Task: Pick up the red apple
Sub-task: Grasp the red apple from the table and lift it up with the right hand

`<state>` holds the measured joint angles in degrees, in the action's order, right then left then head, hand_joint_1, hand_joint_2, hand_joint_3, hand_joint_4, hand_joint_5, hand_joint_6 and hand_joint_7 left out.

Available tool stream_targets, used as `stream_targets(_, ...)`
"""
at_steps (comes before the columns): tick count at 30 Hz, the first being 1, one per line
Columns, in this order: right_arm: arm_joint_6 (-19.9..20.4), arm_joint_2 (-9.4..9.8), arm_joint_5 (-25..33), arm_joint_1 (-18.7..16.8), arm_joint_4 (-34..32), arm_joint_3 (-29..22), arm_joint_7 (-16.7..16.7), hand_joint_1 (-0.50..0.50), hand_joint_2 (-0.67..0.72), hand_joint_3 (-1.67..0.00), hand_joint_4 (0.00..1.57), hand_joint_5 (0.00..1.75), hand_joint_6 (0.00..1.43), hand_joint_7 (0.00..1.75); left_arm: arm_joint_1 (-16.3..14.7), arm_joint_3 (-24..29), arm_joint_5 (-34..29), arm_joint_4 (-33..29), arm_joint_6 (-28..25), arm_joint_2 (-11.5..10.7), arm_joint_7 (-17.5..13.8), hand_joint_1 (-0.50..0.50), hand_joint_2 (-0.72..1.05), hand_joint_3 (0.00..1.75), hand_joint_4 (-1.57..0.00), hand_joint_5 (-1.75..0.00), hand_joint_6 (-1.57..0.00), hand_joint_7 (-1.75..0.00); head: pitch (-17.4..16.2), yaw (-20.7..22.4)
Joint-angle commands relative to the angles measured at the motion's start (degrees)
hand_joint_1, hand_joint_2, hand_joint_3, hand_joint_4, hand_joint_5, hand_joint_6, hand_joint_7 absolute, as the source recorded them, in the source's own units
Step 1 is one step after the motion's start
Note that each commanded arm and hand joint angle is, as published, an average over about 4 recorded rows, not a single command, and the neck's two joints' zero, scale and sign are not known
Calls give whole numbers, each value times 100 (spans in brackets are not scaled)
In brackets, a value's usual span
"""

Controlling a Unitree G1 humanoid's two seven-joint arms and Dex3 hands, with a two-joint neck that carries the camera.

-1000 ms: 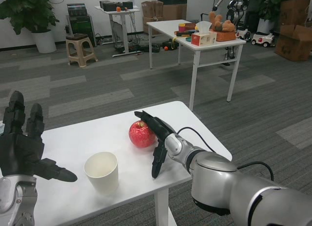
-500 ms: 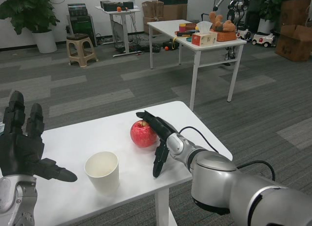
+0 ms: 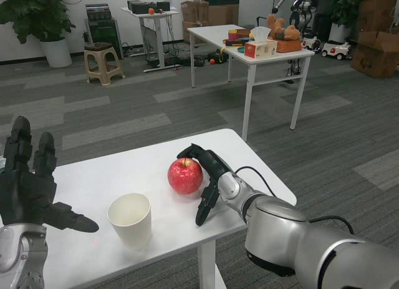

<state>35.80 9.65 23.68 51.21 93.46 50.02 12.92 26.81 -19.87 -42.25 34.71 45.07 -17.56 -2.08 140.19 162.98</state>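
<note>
Red apple (image 3: pixel 185 175) sits mid-table, and the right hand (image 3: pixel 209 176) at its 3 o'clock has curled closer, fingers cupping but not yet gripping. Paper cup (image 3: pixel 129 219) at 7 o'clock; left hand (image 3: pixel 28 192) waits, spread, empty.

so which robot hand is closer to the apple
Right. The right robot hand curls against the apple on its right side; the left robot hand is raised far left, past the cup.

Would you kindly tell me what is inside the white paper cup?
The white paper cup looks empty: only its pale inner wall shows. Its bottom is hidden by the near rim, so I cannot confirm it.
</note>
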Motion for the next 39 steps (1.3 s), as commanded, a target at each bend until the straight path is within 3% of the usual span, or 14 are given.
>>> stream_targets(1,-135,155,-109,-260,111,-21,64,-42,-40,-16,0,17,47,127,-53,52,-47,-35,72,0,-3,-48,-55,9,0,-8,0,0,2,0)
stream_targets(4,-135,160,-109,-260,111,-36,71,-41,-41,-16,0,22,52,141,-53,54,-47,-35,72,3,-3,-48,-55,4,0,0,0,0,1,-1)
stream_targets(9,-135,160,-109,-280,111,-153,88,-38,-41,-24,0,29,54,152,-60,54,-47,-35,72,-2,-3,-48,-55,9,0,-5,0,0,-2,1)
stream_targets(20,-135,177,-109,-423,-36,-542,191,-38,-35,-24,0,29,54,161,-62,54,-47,-35,72,-2,-3,-48,-55,9,0,-5,0,0,-2,1)
stream_targets(26,-128,177,-109,-452,-58,-634,235,-41,-35,-32,0,29,34,159,-77,58,-49,-39,72,-2,-3,-48,-55,4,0,-10,0,0,-25,2)
stream_targets(30,-126,177,-109,-471,-69,-669,246,-42,-35,-32,0,29,11,136,-80,63,-47,-43,72,-2,-3,-48,-55,9,0,0,0,0,-25,3)
stream_targets(32,-126,177,-109,-471,-73,-673,246,-42,-35,-32,0,19,5,113,-80,63,-47,-39,72,-2,-3,-48,-55,9,0,-5,0,0,-27,3)
stream_targets(39,-126,213,-109,-507,-183,-695,246,-46,-35,-32,0,0,0,56,-80,63,-47,-39,72,-2,-8,-48,-55,9,0,-10,0,0,-20,-14)
